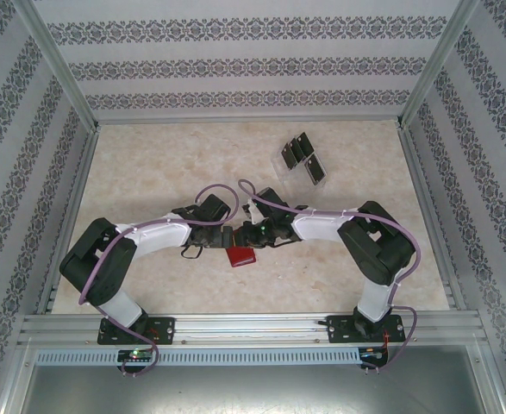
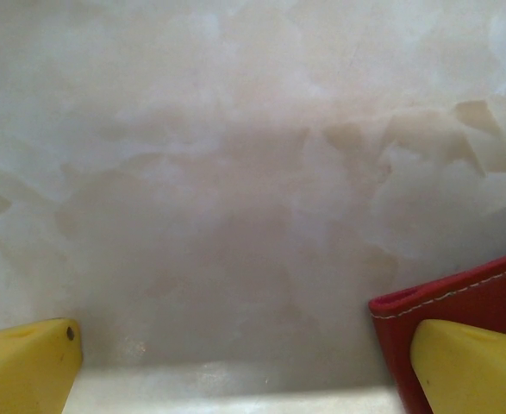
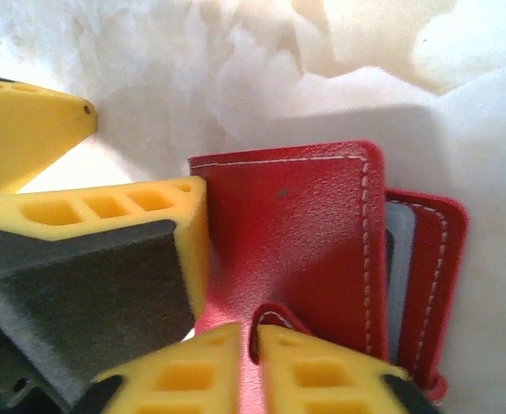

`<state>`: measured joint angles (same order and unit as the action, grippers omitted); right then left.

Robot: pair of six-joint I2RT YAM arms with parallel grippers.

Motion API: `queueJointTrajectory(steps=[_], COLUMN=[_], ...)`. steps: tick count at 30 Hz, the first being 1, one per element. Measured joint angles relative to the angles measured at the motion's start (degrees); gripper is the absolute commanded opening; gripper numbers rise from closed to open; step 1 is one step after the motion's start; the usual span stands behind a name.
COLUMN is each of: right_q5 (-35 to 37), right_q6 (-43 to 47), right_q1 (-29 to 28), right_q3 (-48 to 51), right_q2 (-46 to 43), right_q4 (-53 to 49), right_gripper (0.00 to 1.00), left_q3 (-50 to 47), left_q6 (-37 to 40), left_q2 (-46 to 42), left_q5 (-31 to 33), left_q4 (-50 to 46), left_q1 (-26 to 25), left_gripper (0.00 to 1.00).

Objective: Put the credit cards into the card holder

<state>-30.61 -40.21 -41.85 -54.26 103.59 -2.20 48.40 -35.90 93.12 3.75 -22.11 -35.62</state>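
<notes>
Pale marbled tabletop beneath two white-and-black arms, both bent inward to meet over the card holder, a small red wallet lying flat near the front middle. From the right wrist, a stitched red cover folded almost shut, with a sliver of grey-blue lining along its open edge, apparently not yet spread enough to take anything. Well apart from the card holder, farther back and to the right, a clear plastic stand with the black credit cards propped about it, none of them yet loaded. Left jaws spread wide, one yellow finger over the card holder's corner and the other well off it above bare tabletop, probably placed to steady the wallet against sliding. Right jaws set close together on either side of the snap tab, likely positioned to work the flap open. Impossible to tell whether pinching the tab or merely flanking it.
</notes>
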Motion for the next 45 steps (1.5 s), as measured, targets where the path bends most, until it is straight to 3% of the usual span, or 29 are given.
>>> queueJointTrajectory(steps=[8, 16, 21, 27, 31, 34, 39, 45], right_q5=[4.00, 7.78, 13.07, 22.49, 32.50, 40.59, 47.60, 49.03], right_q6=[1.51, 2.40, 3.61, 6.84, 8.85, 11.17, 16.92, 23.54], right_q1=[0.13, 6.78, 16.13, 28.00, 35.04, 37.97, 41.48, 42.07], right_q3=[-3.45, -2.56, -0.96, -0.35, 2.97, 8.37, 14.19, 19.67], right_q2=[-4.79, -23.39, -34.27, -40.63, -43.12, -45.31, -43.34, -36.46], right_q4=[-10.54, -14.38, -19.08, -23.04, -21.09, -16.90, -8.57, 4.11], right_gripper=[0.72, 0.98, 0.98, 0.98, 0.98, 0.98, 0.98, 0.98], left_q3=[1.44, 6.10, 8.70, 7.93, 1.77, -6.67, -18.38, -24.24], left_q6=[0.92, 4.04, 6.16, 10.97, 16.76, 21.81, 26.56, 30.14], left_q2=[0.55, -1.77, -10.62, -22.18, -30.80, -35.52, -31.78, -21.40], left_q5=[-0.52, -1.75, -0.83, 4.26, 7.34, 8.61, 8.26, 6.78], left_q4=[-0.63, -1.03, -2.78, -3.19, 2.93, 12.61, 28.06, 42.53], left_q1=[0.11, 1.16, 6.14, 13.88, 20.04, 24.85, 31.87, 33.48], left_gripper=[1.00, 1.00, 1.00, 1.00, 1.00, 1.00, 1.00, 1.00])
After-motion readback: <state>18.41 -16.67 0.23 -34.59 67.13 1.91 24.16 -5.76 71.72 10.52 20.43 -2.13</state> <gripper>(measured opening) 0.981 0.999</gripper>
